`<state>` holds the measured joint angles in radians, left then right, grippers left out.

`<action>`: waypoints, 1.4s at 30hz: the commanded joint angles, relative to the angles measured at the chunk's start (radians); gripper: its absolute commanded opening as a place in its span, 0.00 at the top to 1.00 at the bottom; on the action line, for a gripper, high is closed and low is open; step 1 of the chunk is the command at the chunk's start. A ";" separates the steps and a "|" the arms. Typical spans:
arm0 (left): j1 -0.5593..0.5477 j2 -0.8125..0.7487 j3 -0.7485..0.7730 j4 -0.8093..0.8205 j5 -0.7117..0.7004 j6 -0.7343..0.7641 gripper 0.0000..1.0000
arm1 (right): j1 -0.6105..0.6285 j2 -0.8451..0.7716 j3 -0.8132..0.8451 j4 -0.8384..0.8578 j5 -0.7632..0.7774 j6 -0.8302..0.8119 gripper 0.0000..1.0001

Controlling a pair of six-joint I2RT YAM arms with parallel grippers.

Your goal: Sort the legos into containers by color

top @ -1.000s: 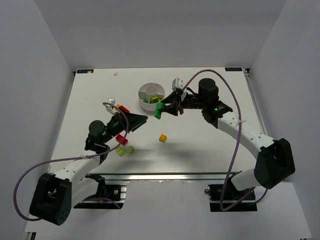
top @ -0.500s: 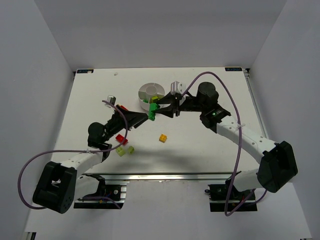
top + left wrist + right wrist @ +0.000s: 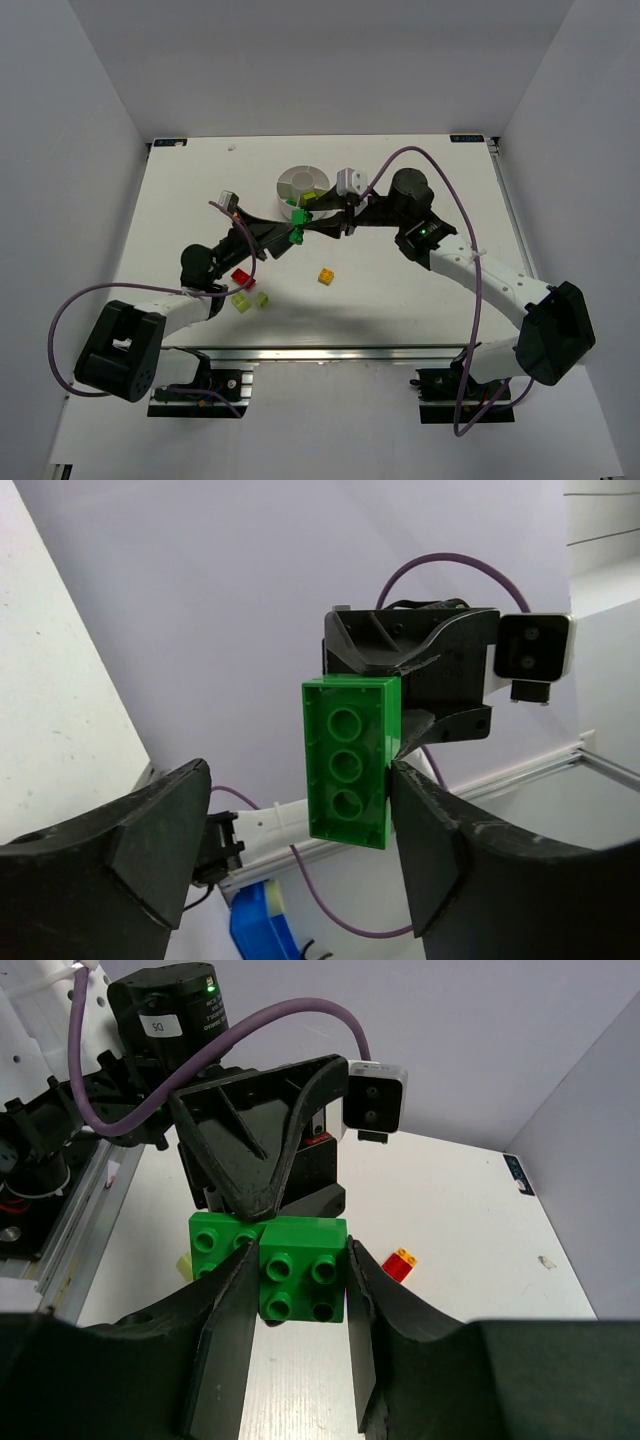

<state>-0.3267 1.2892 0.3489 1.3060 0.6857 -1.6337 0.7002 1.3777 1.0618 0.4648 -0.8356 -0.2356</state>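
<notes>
Green lego (image 3: 348, 760) — pinched by the right end effector (image 3: 298, 1285) — sits inside the spread-open left end effector (image 3: 297, 790).

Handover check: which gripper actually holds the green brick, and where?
The right gripper holds the green brick, pinched between its fingers toward one end. The left gripper is open, with a finger on either side of the brick, not clamped.

Tip to tip above the table: your right pincer (image 3: 298, 1280) clamps the brick (image 3: 348, 760), which reaches between your left pincer's (image 3: 295, 790) spread fingers. The dish (image 3: 285, 190) sits just beyond both pincers. A lone brick (image 3: 326, 275) lies on your side of them, and a three-brick cluster (image 3: 241, 278) under your left arm.
</notes>
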 commanded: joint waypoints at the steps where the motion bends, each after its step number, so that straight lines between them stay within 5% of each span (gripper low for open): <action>1: -0.005 0.010 0.013 0.263 0.032 -0.035 0.21 | 0.016 -0.026 -0.002 0.083 0.004 0.007 1.00; 9: -0.006 0.110 0.027 0.507 0.034 -0.182 0.31 | 0.018 -0.017 -0.003 0.100 0.023 0.010 1.00; 33: -0.012 0.101 0.105 0.509 0.026 -0.212 0.32 | 0.016 0.072 0.013 0.198 0.179 0.134 1.00; 42: -0.012 0.093 0.122 0.510 0.018 -0.216 0.41 | -0.002 0.081 0.021 0.230 0.208 0.223 1.00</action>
<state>-0.3313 1.4025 0.4438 1.3388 0.6880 -1.8488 0.7067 1.4593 1.0489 0.6060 -0.6552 -0.0631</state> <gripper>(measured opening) 0.602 0.417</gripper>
